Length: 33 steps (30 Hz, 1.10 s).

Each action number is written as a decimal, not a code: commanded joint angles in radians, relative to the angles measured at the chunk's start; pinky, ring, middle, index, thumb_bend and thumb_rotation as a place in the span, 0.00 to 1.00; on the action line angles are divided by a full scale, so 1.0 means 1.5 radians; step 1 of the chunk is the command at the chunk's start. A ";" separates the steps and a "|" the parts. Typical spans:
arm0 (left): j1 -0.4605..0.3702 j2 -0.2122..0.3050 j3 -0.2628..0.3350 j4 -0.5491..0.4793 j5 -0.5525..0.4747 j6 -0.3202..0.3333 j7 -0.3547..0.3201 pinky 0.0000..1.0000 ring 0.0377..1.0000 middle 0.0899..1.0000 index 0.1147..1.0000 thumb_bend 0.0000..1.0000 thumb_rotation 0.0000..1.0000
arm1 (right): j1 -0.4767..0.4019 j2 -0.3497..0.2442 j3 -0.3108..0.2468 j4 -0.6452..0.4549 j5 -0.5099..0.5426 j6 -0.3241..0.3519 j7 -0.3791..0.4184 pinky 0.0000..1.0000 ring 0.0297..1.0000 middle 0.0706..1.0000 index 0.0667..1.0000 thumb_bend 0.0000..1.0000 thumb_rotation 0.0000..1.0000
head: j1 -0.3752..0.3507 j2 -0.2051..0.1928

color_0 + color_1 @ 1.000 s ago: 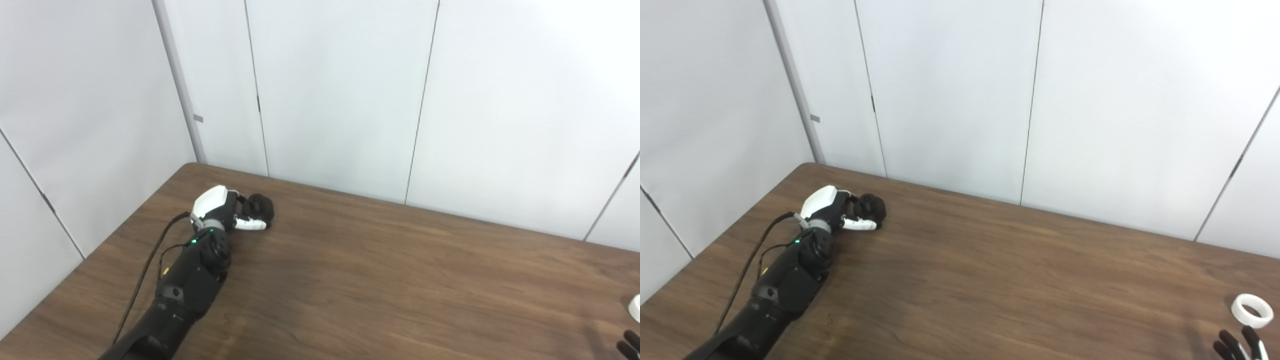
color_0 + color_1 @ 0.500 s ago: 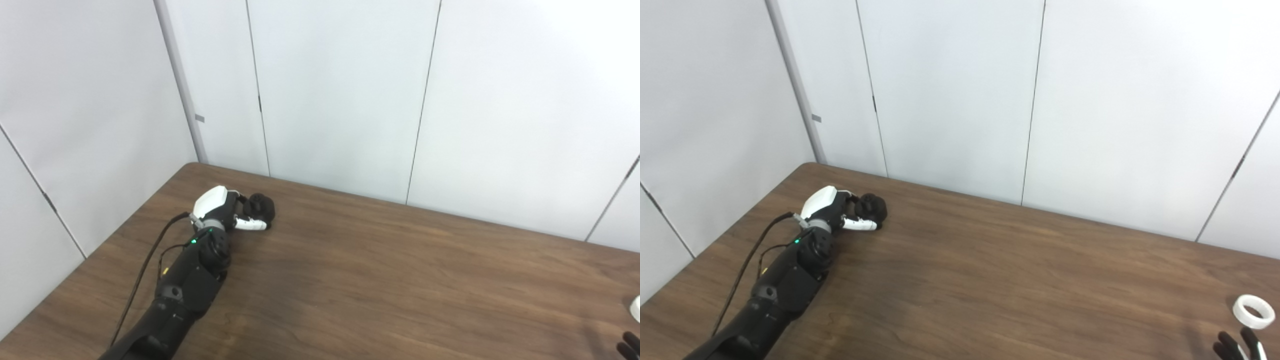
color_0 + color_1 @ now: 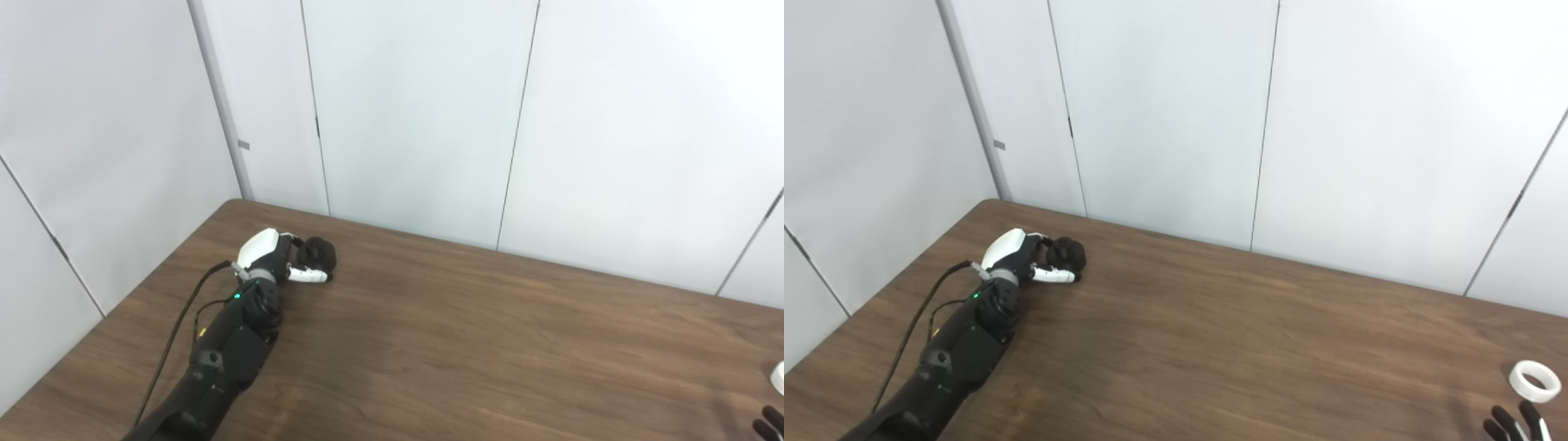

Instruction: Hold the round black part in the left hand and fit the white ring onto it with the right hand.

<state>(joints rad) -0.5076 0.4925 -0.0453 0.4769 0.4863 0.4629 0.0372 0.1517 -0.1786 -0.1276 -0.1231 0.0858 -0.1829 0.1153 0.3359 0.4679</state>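
The round black part [image 3: 317, 253] rests on the brown table [image 3: 465, 343] at the far left, near the wall. My left hand [image 3: 272, 257] is curled round it, white thumb along its near side and fingers behind it. The white ring [image 3: 1535, 380] lies flat on the table at the far right; in the left eye view only the edge of the white ring [image 3: 779, 377] shows. Only the dark fingertips of my right hand [image 3: 1516, 424] rise above the bottom edge, just short of the ring, spread apart and holding nothing.
White wall panels [image 3: 416, 116] stand close behind the table's far edge and along its left side. A black cable [image 3: 177, 331] runs down my left forearm. A wide stretch of bare wood lies between the two hands.
The fingertips of my right hand have not visibly moved at the bottom edge. The left hand and the black part have stayed put.
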 commanded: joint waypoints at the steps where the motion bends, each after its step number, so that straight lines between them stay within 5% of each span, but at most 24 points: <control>1: -0.029 0.016 0.005 -0.015 -0.001 -0.004 0.010 1.00 0.96 0.91 0.80 0.87 0.27 | 0.029 0.021 0.008 0.024 0.004 -0.003 -0.008 1.00 0.90 0.92 1.00 0.45 1.00 | 0.001 0.001; 33: -0.042 0.019 -0.001 -0.013 0.000 -0.002 0.007 0.98 0.96 0.91 0.79 0.86 0.26 | 0.029 0.028 0.010 0.022 -0.015 -0.003 -0.013 1.00 0.90 0.90 0.99 0.45 1.00 | -0.003 -0.001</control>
<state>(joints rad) -0.5145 0.4926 -0.0543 0.4776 0.4816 0.4623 0.0341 0.1535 -0.1715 -0.1271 -0.1268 0.0569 -0.1825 0.1107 0.3298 0.4663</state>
